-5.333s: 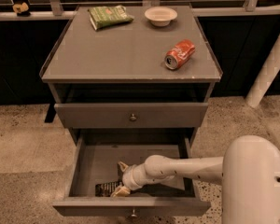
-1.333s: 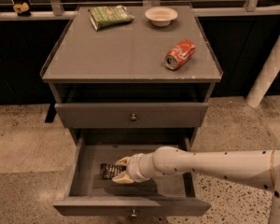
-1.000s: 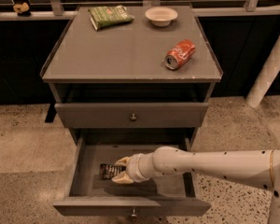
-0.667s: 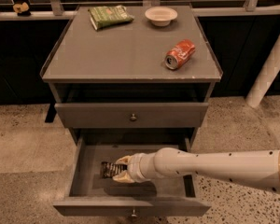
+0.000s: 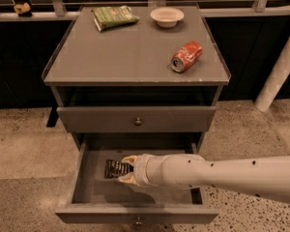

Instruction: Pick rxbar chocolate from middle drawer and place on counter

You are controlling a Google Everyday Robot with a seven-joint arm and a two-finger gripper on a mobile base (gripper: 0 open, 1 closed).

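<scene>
Spreading above and beyond the hand [image 5: 127,169] is the grey table [image 5: 130,52]; below it the middle drawer [image 5: 135,214] stands pulled open beneath the hand, and the white arm [image 5: 222,173] reaches over it from the right. Well away from the hand, the table carries a green snack bag [image 5: 114,17], a red can [image 5: 186,56] on its side and a white bowl [image 5: 167,16]. The hand is clenched on the rxbar chocolate [image 5: 115,168], which is held up above the drawer and sticks out leftward past the fingertips.
</scene>
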